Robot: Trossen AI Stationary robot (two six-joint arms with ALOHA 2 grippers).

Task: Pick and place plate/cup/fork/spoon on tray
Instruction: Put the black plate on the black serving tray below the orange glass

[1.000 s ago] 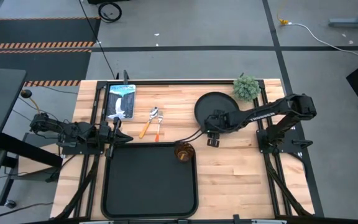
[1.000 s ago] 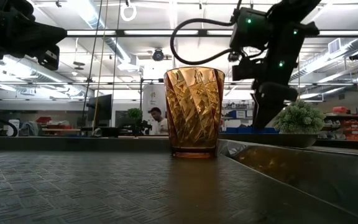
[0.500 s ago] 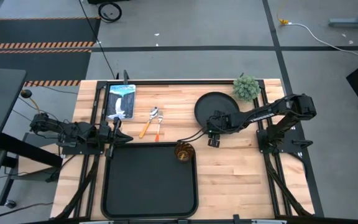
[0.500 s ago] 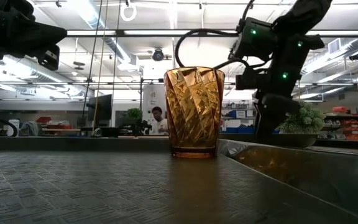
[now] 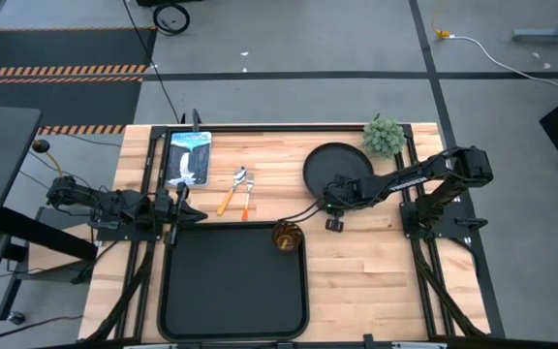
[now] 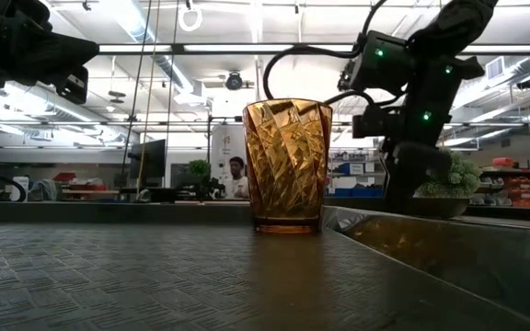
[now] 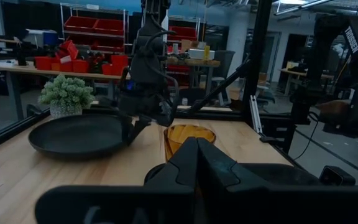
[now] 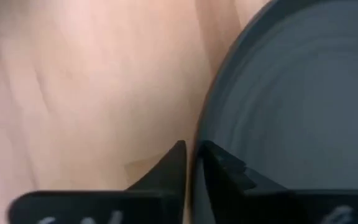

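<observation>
The round black plate (image 5: 337, 165) lies flat on the wooden table at the far right. My right gripper (image 5: 331, 197) stands at the plate's near rim, shut on it. The amber cup (image 5: 286, 236) stands upright in the far right corner of the black tray (image 5: 231, 291). The spoon (image 5: 231, 192) and the fork (image 5: 246, 202) lie side by side on the table just beyond the tray. My left gripper (image 5: 194, 213) waits shut at the tray's far left corner. My right gripper pinches the plate's near rim (image 8: 199, 134) between its two fingers, one finger (image 8: 173, 162) outside over the wood and the other (image 8: 219, 163) inside the plate. The fingers point down from above. The plate rests flat on the table.
A green fuzzy plant (image 5: 384, 136) stands just beyond the plate at the far right corner. A blue and white packet (image 5: 190, 160) lies at the far left. Black frame rails (image 5: 153, 165) run along the table's sides. Bare wood (image 5: 356, 262) lies right of the tray.
My right gripper has come down a little onto the plate's near rim and tipped more upright. The plate, cup, fork and spoon have stayed where they were.
</observation>
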